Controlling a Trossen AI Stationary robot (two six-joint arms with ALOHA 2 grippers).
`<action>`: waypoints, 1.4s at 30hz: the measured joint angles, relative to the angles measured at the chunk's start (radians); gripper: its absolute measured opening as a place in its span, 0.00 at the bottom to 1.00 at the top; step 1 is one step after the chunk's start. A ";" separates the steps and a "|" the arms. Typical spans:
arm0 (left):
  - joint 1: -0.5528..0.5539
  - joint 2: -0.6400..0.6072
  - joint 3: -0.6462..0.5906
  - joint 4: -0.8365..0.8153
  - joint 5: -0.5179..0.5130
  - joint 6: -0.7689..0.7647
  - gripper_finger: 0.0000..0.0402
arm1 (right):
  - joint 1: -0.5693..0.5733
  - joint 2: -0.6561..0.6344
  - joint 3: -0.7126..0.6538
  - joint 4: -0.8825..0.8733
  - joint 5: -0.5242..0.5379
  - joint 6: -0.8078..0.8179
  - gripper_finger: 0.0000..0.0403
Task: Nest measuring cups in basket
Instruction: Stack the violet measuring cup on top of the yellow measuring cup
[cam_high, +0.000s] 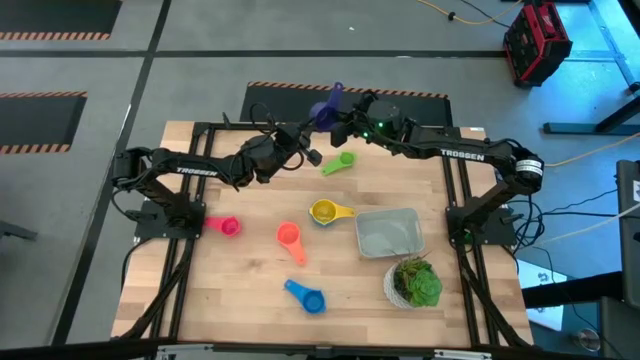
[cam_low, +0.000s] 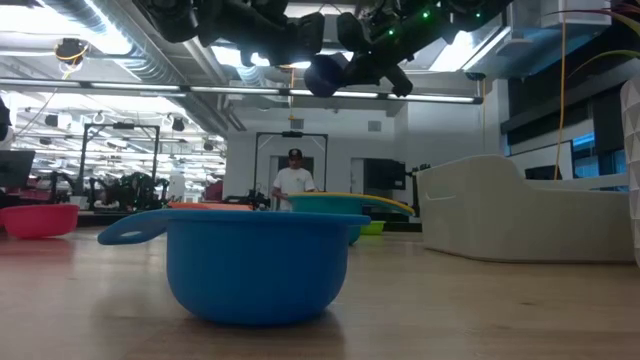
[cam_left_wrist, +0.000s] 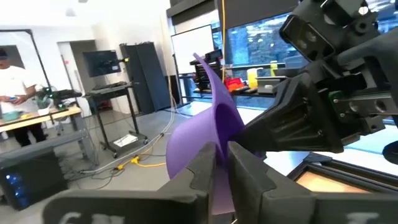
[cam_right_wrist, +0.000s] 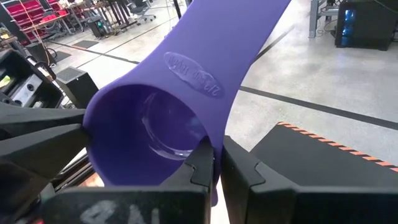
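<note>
A purple measuring cup (cam_high: 325, 108) hangs high above the table's far edge, between my two grippers. My left gripper (cam_high: 308, 128) reaches it from the left and my right gripper (cam_high: 343, 124) from the right, and both are shut on it. In the low view the cup (cam_low: 325, 72) shows dark, under the arms at the top. On the table lie a green cup (cam_high: 338, 163), a yellow cup (cam_high: 325, 211), a salmon cup (cam_high: 289, 236), a pink cup (cam_high: 226, 226) and a blue cup (cam_high: 308, 296), each resting on its base. The gray basket (cam_high: 388, 232) stands right of the yellow cup. My left gripper pinches the wall of the purple cup's bowl (cam_left_wrist: 216, 177) between its two fingers (cam_left_wrist: 202, 171), coming level from the table's left. The cup is lifted clear, with its handle (cam_left_wrist: 208, 71) pointing up and away. My right gripper pinches the bowl's rim (cam_right_wrist: 214, 152) below the handle's root, one finger (cam_right_wrist: 200, 163) inside the bowl and the other outside. It comes from the table's right, slanting slightly down. The cup lies on its side in the air, its mouth toward this wrist and its handle (cam_right_wrist: 236, 31) stretching away.
A round white pot with a green plant (cam_high: 415, 282) stands at the near right, just in front of the basket. The blue cup (cam_low: 250, 260) fills the low view's foreground. A person stands in the room beyond the table.
</note>
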 joint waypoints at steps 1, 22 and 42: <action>0.000 0.000 0.000 0.000 -0.001 0.000 0.11 | 0.000 0.000 0.000 0.000 0.000 0.000 0.05; 0.007 0.000 0.000 0.000 -0.016 0.019 0.30 | 0.018 0.000 0.000 -0.011 -0.018 0.001 0.04; 0.007 0.000 0.000 0.002 -0.051 0.015 0.08 | 0.019 0.000 0.001 -0.011 -0.022 0.006 0.05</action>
